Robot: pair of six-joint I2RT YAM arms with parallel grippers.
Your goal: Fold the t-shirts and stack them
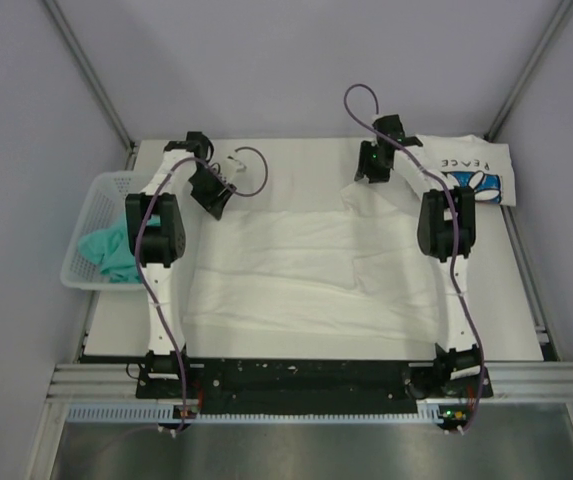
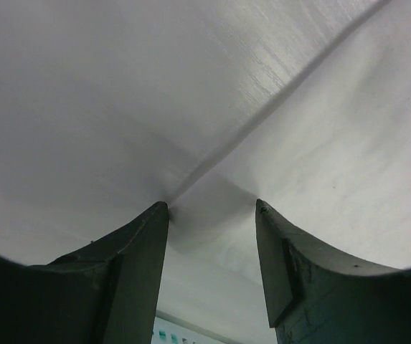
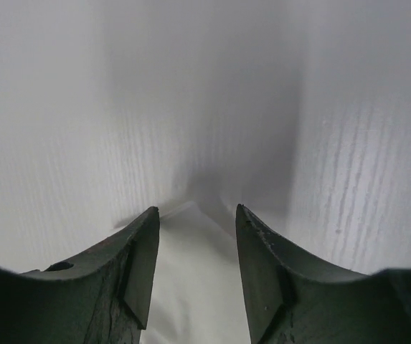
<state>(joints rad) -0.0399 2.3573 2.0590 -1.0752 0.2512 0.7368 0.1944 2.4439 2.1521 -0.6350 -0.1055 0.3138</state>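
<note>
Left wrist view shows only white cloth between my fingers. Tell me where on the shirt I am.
Observer: Left gripper is at the far left corner of the white shirt.
Operator: Report the right arm.
Observer: Right gripper is at that shirt's far right corner.
Operator: Locate the teal shirt.
Observer: Teal shirt lies in the basket, at the left.
</note>
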